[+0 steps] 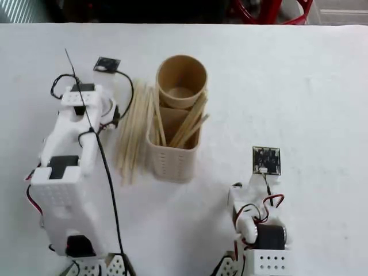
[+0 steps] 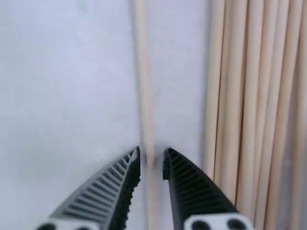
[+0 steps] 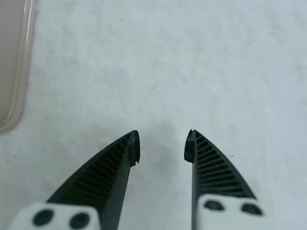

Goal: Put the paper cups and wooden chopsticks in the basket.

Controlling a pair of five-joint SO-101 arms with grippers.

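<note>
A beige basket stands mid-table with a paper cup leaning at its far end and several wooden chopsticks sticking out of it. More chopsticks lie in a loose bundle on the table just left of the basket. My left gripper sits at that bundle, open around a single chopstick that lies apart from the rest. My right gripper is open above bare table to the right of the basket, nothing between its fingers.
The left arm stretches along the table's left side, with a black cable trailing beside it. The right arm sits folded at the near edge. A corner of the basket shows in the right wrist view.
</note>
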